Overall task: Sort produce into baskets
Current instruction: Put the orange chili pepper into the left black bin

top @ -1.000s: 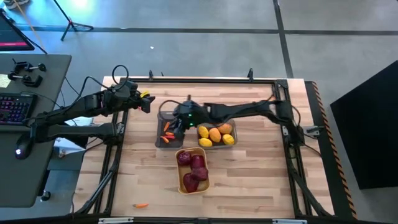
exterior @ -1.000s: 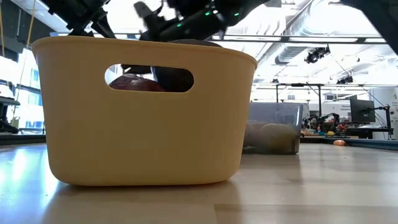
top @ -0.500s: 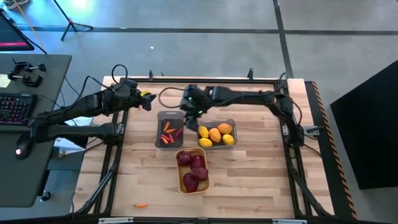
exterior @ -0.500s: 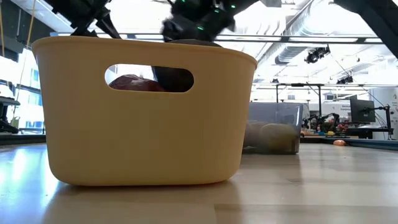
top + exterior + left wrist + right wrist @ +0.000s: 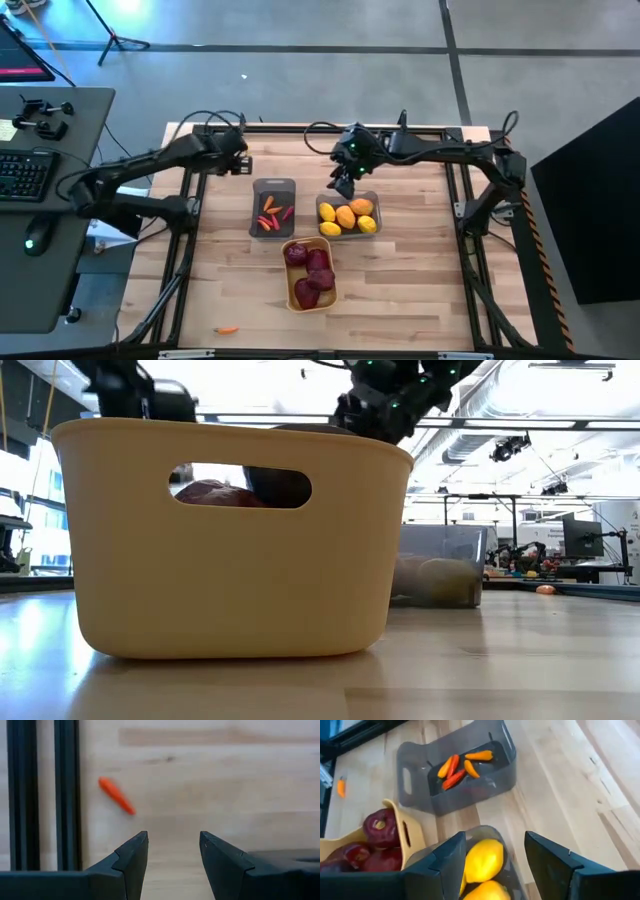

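Wooden table (image 5: 400,290) carries three bins mid-surface. Yellow bin (image 5: 310,297) holds dark red fruit (image 5: 312,277). Grey bin (image 5: 273,187) holds carrots (image 5: 268,209); second grey bin (image 5: 372,196) holds yellow-orange fruit (image 5: 346,217). Right gripper (image 5: 342,187) above it, fingers parted, empty. Left gripper (image 5: 244,160) at table's far left, fingers parted, empty. Stray carrot (image 5: 227,329) near front edge.

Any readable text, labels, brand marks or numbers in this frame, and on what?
None can be read.
Yellow basket: plain wall, no print.
Grey bin of carrot pieces: no label.
Grey bin of yellow fruit: no label.
Keyboard on the side desk: keys too small to read.
Monitors in the room behind: too small and blurred to read.
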